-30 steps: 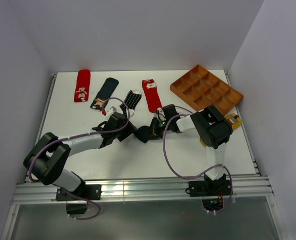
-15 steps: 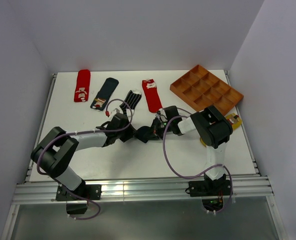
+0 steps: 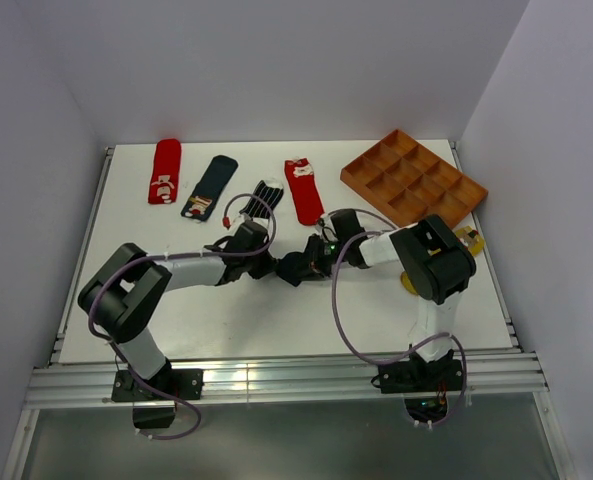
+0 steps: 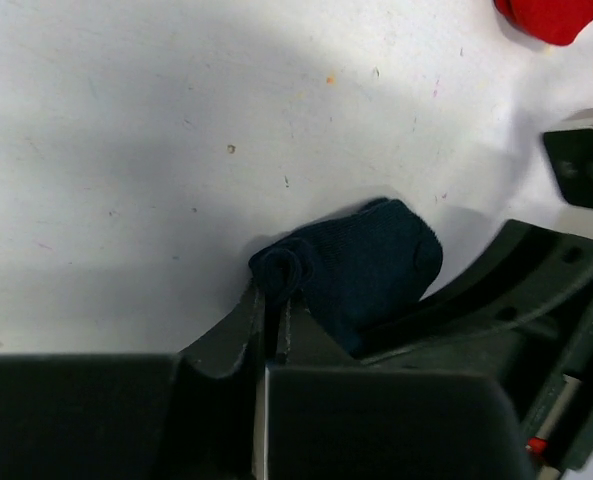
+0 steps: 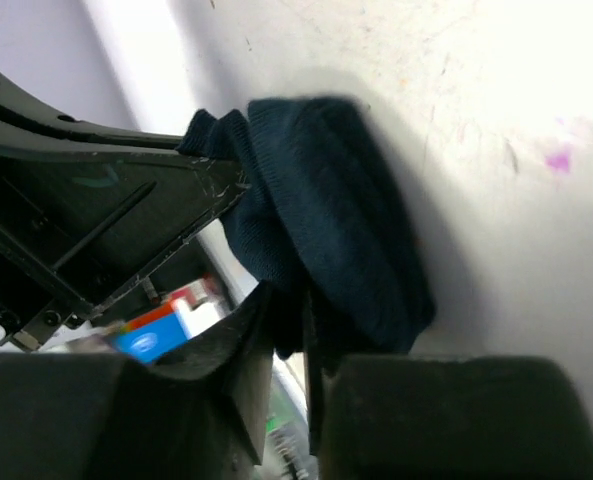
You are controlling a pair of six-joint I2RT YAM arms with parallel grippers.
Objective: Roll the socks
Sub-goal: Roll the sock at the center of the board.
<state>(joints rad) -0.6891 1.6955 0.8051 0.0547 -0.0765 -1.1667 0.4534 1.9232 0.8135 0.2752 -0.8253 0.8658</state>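
A plain navy sock (image 3: pixel 291 268), bunched into a partial roll, lies mid-table between my two grippers. My left gripper (image 4: pixel 276 295) is shut on a fold at the navy sock's (image 4: pixel 361 270) left end. From the opposite side my right gripper (image 5: pixel 298 320) reaches it. Its jaws stand slightly apart, with an edge of the navy sock (image 5: pixel 326 230) hanging between them. Along the back lie a red sock (image 3: pixel 164 172), a navy sock with a patch (image 3: pixel 209 187), a striped sock (image 3: pixel 266 197) and a second red sock (image 3: pixel 304 190).
An orange compartment tray (image 3: pixel 413 177) stands at the back right. A bit of mustard-yellow fabric (image 3: pixel 405 284) shows under the right arm's (image 3: pixel 431 260) elbow. The red sock's toe (image 4: pixel 551 15) appears at the top of the left wrist view.
My left gripper slid right to the navy sock and closed on its fold. The right gripper's jaws have parted a little while staying at the sock.
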